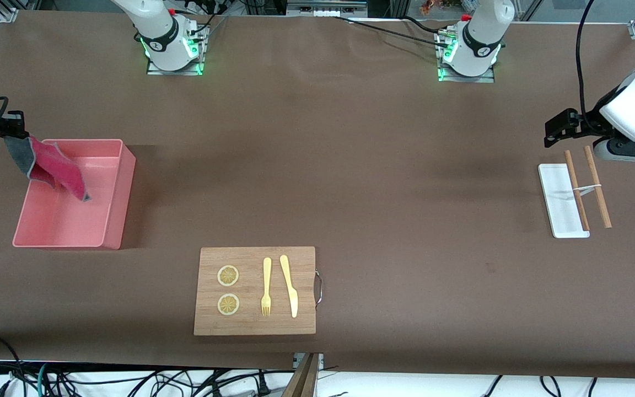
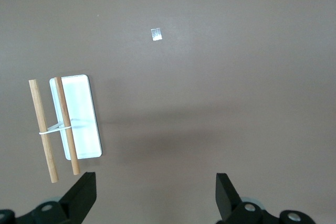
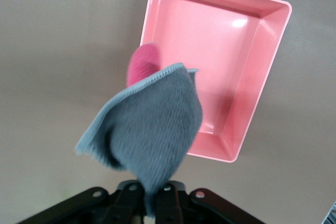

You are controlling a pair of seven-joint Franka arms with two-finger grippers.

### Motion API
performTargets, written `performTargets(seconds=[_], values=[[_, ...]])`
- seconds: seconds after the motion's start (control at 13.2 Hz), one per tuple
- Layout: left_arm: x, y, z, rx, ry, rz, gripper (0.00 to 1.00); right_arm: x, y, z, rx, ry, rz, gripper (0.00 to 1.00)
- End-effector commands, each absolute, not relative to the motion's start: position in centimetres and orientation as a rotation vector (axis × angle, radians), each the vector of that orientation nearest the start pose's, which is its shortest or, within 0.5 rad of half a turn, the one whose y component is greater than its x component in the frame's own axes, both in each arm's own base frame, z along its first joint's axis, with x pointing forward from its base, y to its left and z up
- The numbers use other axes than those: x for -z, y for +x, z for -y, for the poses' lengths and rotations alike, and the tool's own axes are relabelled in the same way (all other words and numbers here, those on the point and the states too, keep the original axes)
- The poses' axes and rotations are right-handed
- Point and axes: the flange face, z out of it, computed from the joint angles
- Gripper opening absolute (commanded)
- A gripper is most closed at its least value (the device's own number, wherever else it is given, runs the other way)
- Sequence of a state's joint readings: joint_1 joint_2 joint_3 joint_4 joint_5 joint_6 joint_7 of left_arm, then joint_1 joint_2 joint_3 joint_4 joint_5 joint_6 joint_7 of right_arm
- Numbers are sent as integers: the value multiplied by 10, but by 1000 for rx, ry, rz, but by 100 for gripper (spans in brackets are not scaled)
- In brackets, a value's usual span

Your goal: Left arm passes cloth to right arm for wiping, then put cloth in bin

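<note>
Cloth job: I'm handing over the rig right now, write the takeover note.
Right claw: over the bin's edge at the right arm's end of the table, with the cloth hanging from its fingers down into the bin.
Left claw: open, empty, waiting over bare table by the white tray with two wooden sticks.
Done: handover, since the right arm has the cloth. Wiping can't be judged from here.
Left: let the cloth go so it lands fully inside the bin, then pull the right arm clear.
Board with cutlery and lemon slices lies nearer the front camera.
</note>
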State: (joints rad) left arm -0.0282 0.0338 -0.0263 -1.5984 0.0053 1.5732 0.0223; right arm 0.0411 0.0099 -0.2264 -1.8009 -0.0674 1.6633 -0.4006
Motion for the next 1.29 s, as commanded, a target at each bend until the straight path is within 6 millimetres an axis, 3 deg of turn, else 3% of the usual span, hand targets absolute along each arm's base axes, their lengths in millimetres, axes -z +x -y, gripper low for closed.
performTargets(seconds=[0.0, 0.38, 0.53, 0.76, 1.06, 1.21], values=[[-594, 562, 30, -75, -3149, -111, 100, -524, 535, 105, -222, -3148, 381, 100], [-594, 562, 30, -75, -3149, -111, 100, -538, 536, 97, -114, -3095, 332, 100], [-594, 562, 30, -75, -3149, -111, 100, -555, 541, 57, -82, -3111, 303, 100], [-594, 561, 30, -78, -3149, -111, 100, -576, 528, 12, -86, -3131, 169, 100], [-594, 561, 30, -78, -3149, -111, 100, -583, 529, 9, -63, -3117, 207, 100], [-594, 561, 30, -78, -3149, -111, 100, -580, 539, 8, -90, -3111, 213, 100]])
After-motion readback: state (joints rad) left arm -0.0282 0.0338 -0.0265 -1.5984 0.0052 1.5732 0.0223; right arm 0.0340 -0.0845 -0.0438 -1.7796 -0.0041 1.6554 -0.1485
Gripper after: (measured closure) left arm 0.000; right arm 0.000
